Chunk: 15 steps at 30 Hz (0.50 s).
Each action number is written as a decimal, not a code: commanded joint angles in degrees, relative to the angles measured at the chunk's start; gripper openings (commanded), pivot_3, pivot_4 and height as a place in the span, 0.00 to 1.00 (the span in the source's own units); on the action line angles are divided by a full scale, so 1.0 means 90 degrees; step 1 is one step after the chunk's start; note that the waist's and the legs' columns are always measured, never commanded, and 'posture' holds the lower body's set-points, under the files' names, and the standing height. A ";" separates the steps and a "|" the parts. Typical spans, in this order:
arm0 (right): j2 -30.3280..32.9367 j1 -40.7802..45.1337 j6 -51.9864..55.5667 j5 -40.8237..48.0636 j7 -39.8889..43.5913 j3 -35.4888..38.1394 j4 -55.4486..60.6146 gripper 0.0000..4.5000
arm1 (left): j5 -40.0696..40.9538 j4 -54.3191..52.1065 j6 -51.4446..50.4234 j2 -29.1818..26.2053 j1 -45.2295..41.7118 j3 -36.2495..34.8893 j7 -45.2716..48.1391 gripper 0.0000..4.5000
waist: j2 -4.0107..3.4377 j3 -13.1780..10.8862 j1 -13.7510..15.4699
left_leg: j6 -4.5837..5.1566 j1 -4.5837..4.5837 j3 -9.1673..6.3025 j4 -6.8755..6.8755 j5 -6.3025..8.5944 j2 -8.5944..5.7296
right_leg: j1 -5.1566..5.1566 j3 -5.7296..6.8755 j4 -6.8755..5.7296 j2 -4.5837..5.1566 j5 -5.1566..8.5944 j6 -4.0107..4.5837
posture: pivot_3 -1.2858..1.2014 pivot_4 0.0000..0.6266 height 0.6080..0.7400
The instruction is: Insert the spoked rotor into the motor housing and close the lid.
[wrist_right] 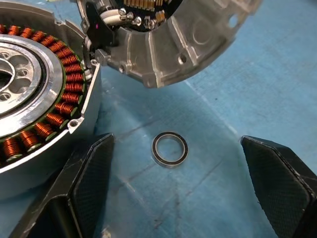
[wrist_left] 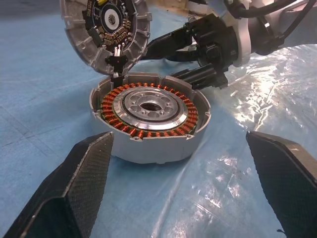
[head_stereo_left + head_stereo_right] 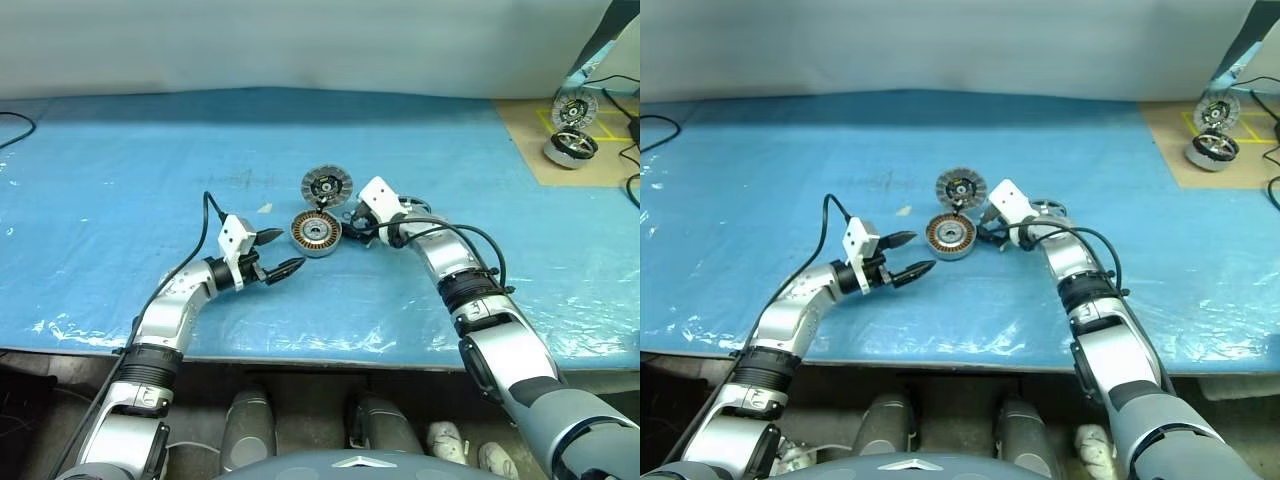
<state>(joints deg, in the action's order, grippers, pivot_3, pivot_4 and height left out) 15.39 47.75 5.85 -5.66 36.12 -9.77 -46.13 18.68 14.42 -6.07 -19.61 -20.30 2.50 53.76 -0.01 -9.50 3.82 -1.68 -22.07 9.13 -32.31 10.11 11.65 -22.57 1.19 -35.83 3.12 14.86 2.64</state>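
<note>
The motor housing, a low puck with copper windings around a silver centre, lies open on the blue table cover. Its lid stands tilted at the housing's far rim, inner board facing me, joined to the housing by short wires. My left gripper is open just left of the housing, which sits ahead of its fingers. My right gripper is open, low at the housing's right side, over a tiny plain washer ring. A thin wheel-like ring, seemingly the spoked rotor, peeks out behind my right wrist.
A brown board at the back right carries a shiny silver drum-shaped wheel and another round motor part. A black cable lies at the far left. The table's front edge runs just below both arms.
</note>
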 commanded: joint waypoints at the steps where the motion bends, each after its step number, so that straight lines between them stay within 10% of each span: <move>1: -0.0170 0.0217 -0.0284 -0.0119 -0.0229 -0.0036 -0.0564 0.97 | -0.0024 -0.0305 0.0079 -0.0043 -0.0026 -0.0022 -0.0024 1.00 | 0.0000 0.0000 -0.0022 | 0.0000 0.0002 0.0001 -0.0001 0.0000 0.0001 | 0.0000 0.0000 -0.0004 0.0000 0.0002 0.0005 | 0.52 0.24 1.00; 8: -0.0250 0.0340 -0.0358 -0.0060 -0.0429 0.0125 -0.1322 0.97 | -0.0034 -0.0319 0.0059 -0.0083 -0.0055 -0.0029 -0.0037 1.00 | 0.0000 0.0000 -0.0031 | -0.0016 0.0025 0.0001 -0.0012 0.0011 0.0003 | 0.0021 -0.0003 -0.0008 0.0000 0.0012 0.0022 | 0.52 0.24 1.00; 15: -0.0136 0.0196 -0.0429 -0.0214 -0.0329 -0.0031 -0.1317 0.46 | -0.0041 -0.0303 0.0043 -0.0088 -0.0074 -0.0006 -0.0037 1.00 | -0.0001 0.0000 0.0017 | -0.0012 0.0034 0.0013 -0.0024 0.0009 0.0005 | 0.0033 -0.0005 -0.0007 0.0007 0.0013 0.0023 | 0.52 0.24 1.00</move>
<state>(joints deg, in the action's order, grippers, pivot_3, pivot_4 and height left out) 13.08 51.00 1.30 -5.16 33.56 -8.81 -56.54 18.60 13.40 -6.17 -20.04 -20.30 2.54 53.44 -0.02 -9.49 3.97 -1.77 -21.76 9.28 -32.52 10.19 11.70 -22.26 1.15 -35.89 3.19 14.97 2.85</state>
